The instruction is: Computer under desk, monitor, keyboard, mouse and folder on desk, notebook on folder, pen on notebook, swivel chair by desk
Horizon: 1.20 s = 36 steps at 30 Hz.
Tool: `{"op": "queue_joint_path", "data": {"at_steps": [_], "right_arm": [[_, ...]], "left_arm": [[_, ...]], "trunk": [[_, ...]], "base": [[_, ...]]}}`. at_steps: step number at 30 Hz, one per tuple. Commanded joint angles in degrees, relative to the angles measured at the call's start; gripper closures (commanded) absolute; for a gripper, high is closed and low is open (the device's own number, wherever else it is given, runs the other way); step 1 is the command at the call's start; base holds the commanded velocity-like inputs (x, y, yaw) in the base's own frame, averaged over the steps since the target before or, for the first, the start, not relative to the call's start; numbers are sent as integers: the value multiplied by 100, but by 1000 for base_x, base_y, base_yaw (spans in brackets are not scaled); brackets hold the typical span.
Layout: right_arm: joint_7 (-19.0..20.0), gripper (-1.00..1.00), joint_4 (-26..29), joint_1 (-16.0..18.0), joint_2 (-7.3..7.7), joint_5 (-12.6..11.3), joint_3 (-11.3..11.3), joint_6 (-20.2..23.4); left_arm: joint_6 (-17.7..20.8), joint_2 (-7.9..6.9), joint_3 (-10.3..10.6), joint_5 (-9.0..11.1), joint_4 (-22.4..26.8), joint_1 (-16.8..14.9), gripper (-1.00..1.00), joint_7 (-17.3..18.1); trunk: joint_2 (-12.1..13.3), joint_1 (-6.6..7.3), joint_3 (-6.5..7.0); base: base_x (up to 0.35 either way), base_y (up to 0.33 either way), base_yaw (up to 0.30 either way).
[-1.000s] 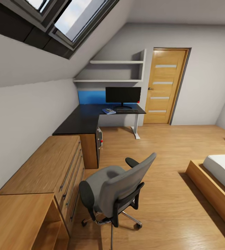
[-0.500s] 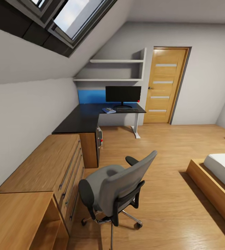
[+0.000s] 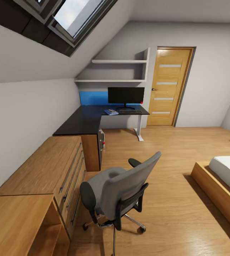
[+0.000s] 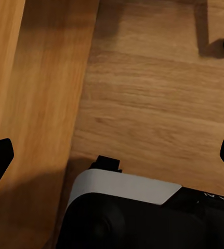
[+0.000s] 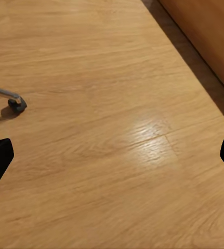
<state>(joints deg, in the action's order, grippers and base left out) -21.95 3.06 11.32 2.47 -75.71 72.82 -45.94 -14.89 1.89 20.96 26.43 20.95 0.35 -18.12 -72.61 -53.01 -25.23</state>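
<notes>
The swivel chair (image 3: 120,192) stands on the wooden floor (image 3: 171,160) in the foreground, its back turned toward the camera, just beside a light wooden drawer chest (image 3: 54,170) and well apart from the far wing of the worktop (image 3: 84,122). The seat carries nothing that can be seen. On the far wing the monitor (image 3: 126,96) stands upright, with the keyboard (image 3: 130,111) lying just in front of its stand and the blue folder (image 3: 111,112) lying flat beside the keyboard; whether anything rests on the folder cannot be told at this range. The computer (image 3: 101,140) sits under the worktop's near wing against the drawer unit, red dot visible. Two wall shelves (image 3: 119,71) above the monitor hold nothing visible. In the left wrist view the left hand (image 4: 112,161) is wide open and holds nothing, over floor beside the chest. In the right wrist view the right hand (image 5: 112,155) is likewise wide open and unladen, with a chair caster (image 5: 16,105) on the floor.
</notes>
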Motion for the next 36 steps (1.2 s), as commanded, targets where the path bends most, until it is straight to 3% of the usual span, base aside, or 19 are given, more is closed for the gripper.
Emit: {"op": "queue_joint_path", "data": {"at_steps": [1, 36], "right_arm": [[-55, -100, 19, 1, 5, -14, 49, -3], [-55, -100, 19, 1, -13, -8, 62, -3]], "left_arm": [[-16, -4, 49, 46, 10, 0, -100, -42], [-73, 11, 49, 37, 6, -1, -100, -43]], "trunk": [[-45, -23, -23], [-1448, -792, -652]], "base": [[0, 0, 0], [0, 0, 0]]}}
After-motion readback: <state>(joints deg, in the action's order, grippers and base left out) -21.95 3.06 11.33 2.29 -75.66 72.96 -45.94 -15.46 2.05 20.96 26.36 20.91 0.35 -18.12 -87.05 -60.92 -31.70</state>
